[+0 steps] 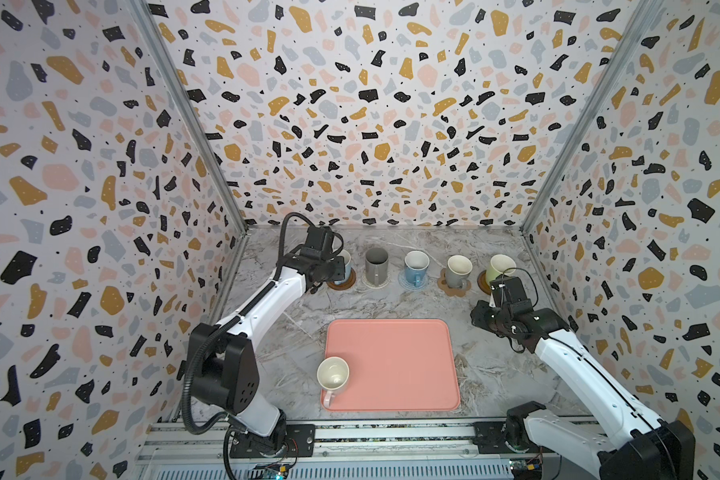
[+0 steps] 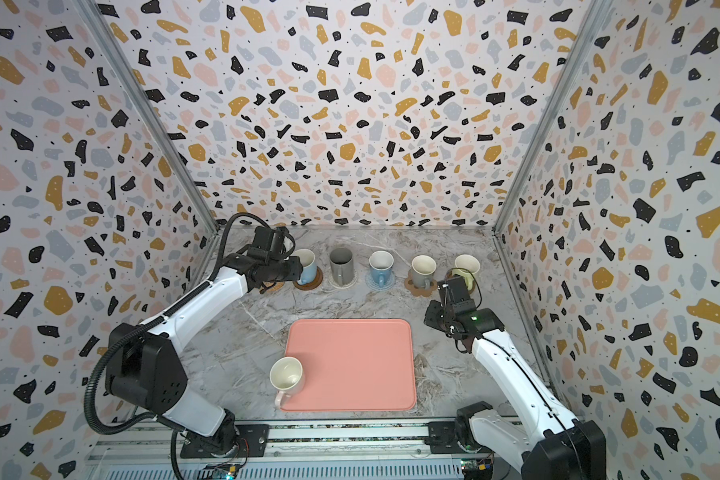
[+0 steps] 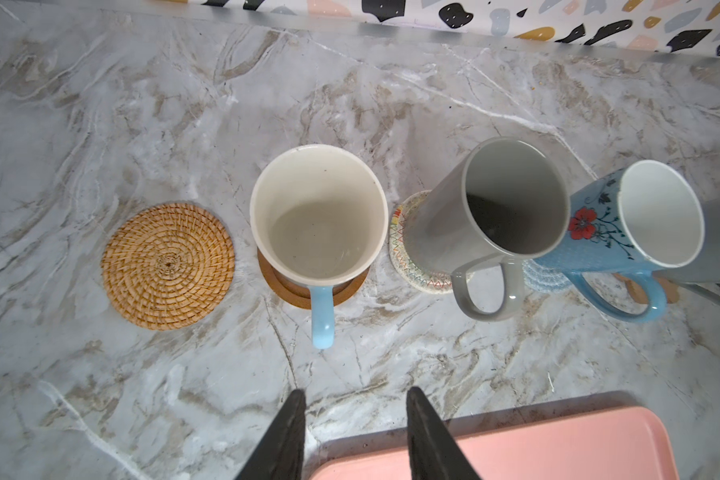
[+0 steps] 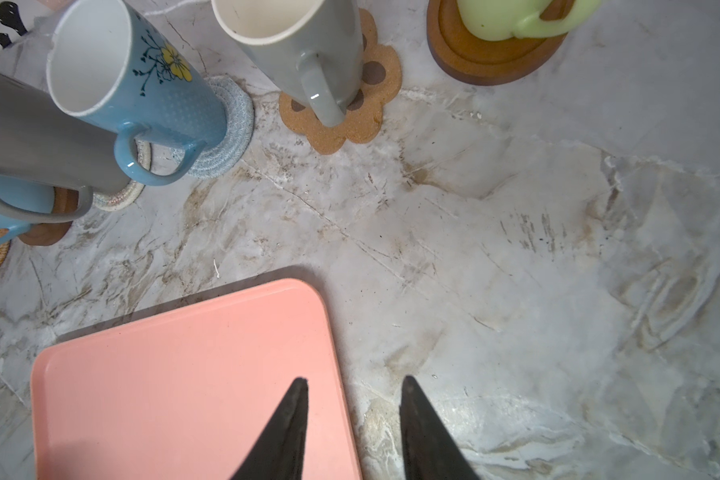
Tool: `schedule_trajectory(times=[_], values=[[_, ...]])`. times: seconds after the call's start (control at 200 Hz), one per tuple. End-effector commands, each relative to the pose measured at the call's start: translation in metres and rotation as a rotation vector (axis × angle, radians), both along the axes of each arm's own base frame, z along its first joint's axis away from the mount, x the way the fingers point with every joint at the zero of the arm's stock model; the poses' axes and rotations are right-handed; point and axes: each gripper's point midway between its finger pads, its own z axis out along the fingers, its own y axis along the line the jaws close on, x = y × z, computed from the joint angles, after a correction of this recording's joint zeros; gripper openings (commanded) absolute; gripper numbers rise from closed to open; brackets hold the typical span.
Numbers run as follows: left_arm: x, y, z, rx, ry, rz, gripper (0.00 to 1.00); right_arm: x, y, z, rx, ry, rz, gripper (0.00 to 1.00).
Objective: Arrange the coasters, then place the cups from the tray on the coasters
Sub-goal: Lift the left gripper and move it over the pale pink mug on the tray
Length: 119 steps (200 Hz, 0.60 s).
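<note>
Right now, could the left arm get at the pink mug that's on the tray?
Probably yes. The pink mug stands alone at the tray's near left corner, on that arm's side, with nothing around it. The left gripper is open and empty, though it hangs far back, so the arm would have to fold in.

Both arms were dressed alike, with glossy white shells on the long links and matte black housings at every joint. The left arm point(image 1: 275, 297) carried a ribbed black hose point(image 1: 186, 390) looping round its bulky, angular shoulder block point(image 1: 229, 370), whose face had a cluster of small round holes. A second black cable point(image 1: 283, 237) arched over its wrist. The right arm point(image 1: 578, 368) had a thin black wire running along its white link and a tiny green light point(image 2: 474, 319) on the black wrist housing. The left gripper point(image 3: 355, 391) and right gripper point(image 4: 353, 379) each ended in dull black fingers, wedge-shaped and narrowing to points.
</note>
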Motion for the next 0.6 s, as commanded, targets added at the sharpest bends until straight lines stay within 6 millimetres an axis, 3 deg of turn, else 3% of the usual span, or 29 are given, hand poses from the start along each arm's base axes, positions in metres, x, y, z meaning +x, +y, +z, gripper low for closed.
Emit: schedule_trajectory(times=[0.0, 0.325, 0.591], values=[[-0.01, -0.003, 0.013, -0.013, -0.029, -0.042, 0.42, 0.006, 0.001, 0.011, 0.0, -0.03, 0.004, 0.39], [-0.046, -0.017, 0.033, 0.027, -0.03, -0.124, 0.42, 0.012, 0.005, 0.012, 0.003, -0.031, 0.025, 0.39], [-0.098, -0.035, 0.036, 0.083, -0.01, -0.164, 0.43, 0.018, 0.008, 0.015, -0.015, -0.038, 0.063, 0.39]])
